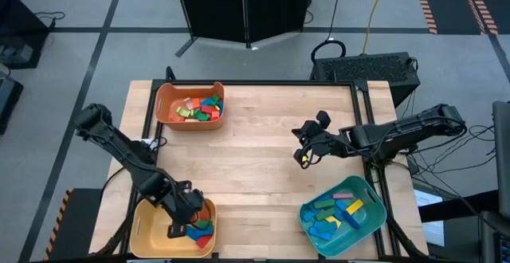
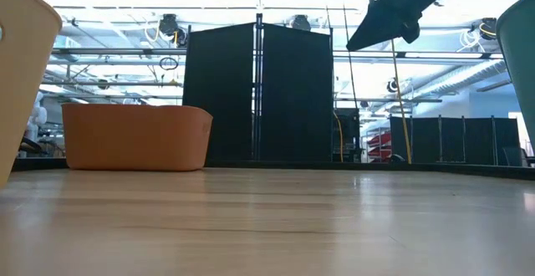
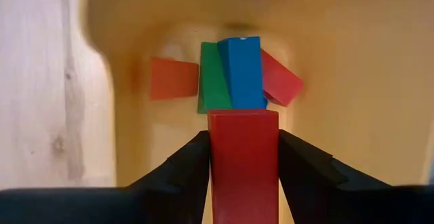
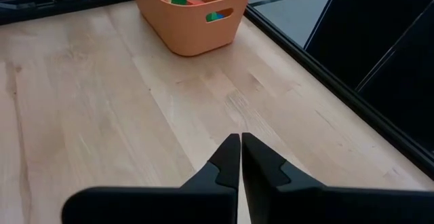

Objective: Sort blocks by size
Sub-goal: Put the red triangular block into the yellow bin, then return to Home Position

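My left gripper (image 1: pixel 185 221) is over the yellow bin (image 1: pixel 151 229) at the table's near left, opening to release a red block (image 3: pixel 243 157). Below it in the bin lie a blue block (image 3: pixel 243 71), a green block (image 3: pixel 211 81), a red block (image 3: pixel 281 80) and an orange block (image 3: pixel 173 78). My right gripper (image 1: pixel 305 156) hangs shut and empty above the bare table at the right of centre; it also shows in its wrist view (image 4: pixel 240 157). More blocks fill the orange bin (image 1: pixel 190 104) and the teal bin (image 1: pixel 341 215). My left gripper has the red block's two long sides (image 3: pixel 215 166) between its two fingers. The fingers (image 3: pixel 186 170) lie along the block, pointing down into the yellow bin. The block's free end (image 3: pixel 243 119) juts past the fingertips, clear of the blocks below.
The orange bin stands at the table's far left, the teal bin at the near right, the yellow bin at the near left. The wooden tabletop (image 1: pixel 255 159) between them is bare. A black partition (image 2: pixel 257 92) stands beyond the far edge.
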You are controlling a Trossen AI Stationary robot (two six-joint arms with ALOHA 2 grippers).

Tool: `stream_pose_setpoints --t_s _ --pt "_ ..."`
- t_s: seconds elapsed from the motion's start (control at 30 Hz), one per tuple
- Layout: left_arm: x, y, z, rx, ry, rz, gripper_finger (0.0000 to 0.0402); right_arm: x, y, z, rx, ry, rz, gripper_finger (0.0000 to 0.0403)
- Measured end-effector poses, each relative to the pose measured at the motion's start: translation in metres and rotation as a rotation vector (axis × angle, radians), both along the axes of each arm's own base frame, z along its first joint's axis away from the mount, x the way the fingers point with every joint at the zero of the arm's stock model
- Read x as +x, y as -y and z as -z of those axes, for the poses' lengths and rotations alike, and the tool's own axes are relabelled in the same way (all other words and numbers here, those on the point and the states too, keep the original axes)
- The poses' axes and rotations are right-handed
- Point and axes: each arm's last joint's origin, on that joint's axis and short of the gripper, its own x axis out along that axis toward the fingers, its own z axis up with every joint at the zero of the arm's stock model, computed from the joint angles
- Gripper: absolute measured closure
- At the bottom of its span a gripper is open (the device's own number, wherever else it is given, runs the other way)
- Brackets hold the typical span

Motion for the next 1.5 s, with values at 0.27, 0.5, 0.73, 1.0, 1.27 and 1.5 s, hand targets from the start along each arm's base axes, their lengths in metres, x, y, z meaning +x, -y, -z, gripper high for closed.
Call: stream_pose_setpoints --t_s 0.27,0.5,0.73,1.0,1.27,1.5 --pt "0.005 0.012 0.017 0.059 0.001 0.041 0.0182 -0.001 0.0 -0.001 -0.007 -0.003 -0.007 0.0403" --pt "-0.008 0.005 0.008 0.313 0.176 0.025 0.0173 -0.007 0.001 -0.009 -0.053 -0.003 -0.047 0.0403" --pt "-0.019 -0.009 -0.023 0.429 0.426 0.0 0.0172 -0.022 0.003 -0.025 -0.104 0.032 -0.089 0.0403" --pt "-0.021 -0.04 -0.047 0.557 0.588 -0.006 0.0172 -0.04 -0.003 -0.04 -0.168 0.041 -0.218 0.0403" --pt "-0.018 -0.075 -0.044 0.562 0.709 -0.013 0.0172 -0.071 -0.006 -0.055 -0.174 0.095 -0.279 0.0403" --pt "-0.021 -0.097 -0.033 0.591 0.841 -0.014 0.0172 -0.101 0.001 -0.043 -0.184 0.163 -0.292 0.0403"
